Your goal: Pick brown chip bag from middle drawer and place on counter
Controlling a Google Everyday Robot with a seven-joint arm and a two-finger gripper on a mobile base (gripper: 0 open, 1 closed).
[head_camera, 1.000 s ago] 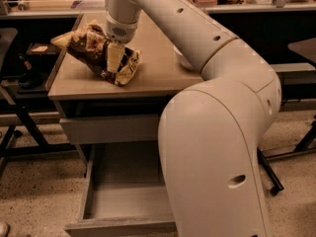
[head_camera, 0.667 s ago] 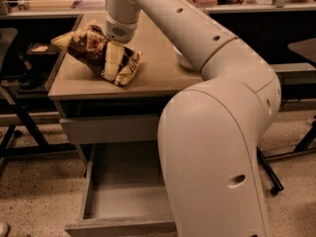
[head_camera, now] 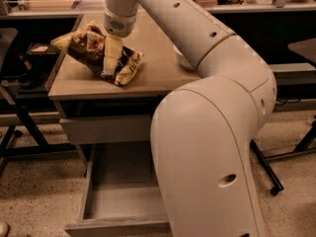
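Grasp: end effector [head_camera: 110, 69] over the left half of the counter [head_camera: 163, 70], pointing down, straddling the brown chip bag [head_camera: 81, 46] across its middle; one pale finger [head_camera: 112, 51] laid over the near face, the other hidden behind the bag.
Bag position: on the counter, lower right end touching the top, upper left end tipped up toward the left edge.
Long axis: from upper left to lower right, crossing the visible finger nearly at right angles.
Direction from end effector: directly between the jaws, the bulk spilling to the left, the tan end sticking out below and to the right.
Drawer: middle drawer [head_camera: 118, 226] pulled out under the counter, well apart from the bag.
Step, judged: release, with the placing nearly complete.
Next move, judged: withdrawing straight up, away from the bag's face.
Risk, judged: crinkly film dragging along with the finger, or the raised end tipping toward the left edge.
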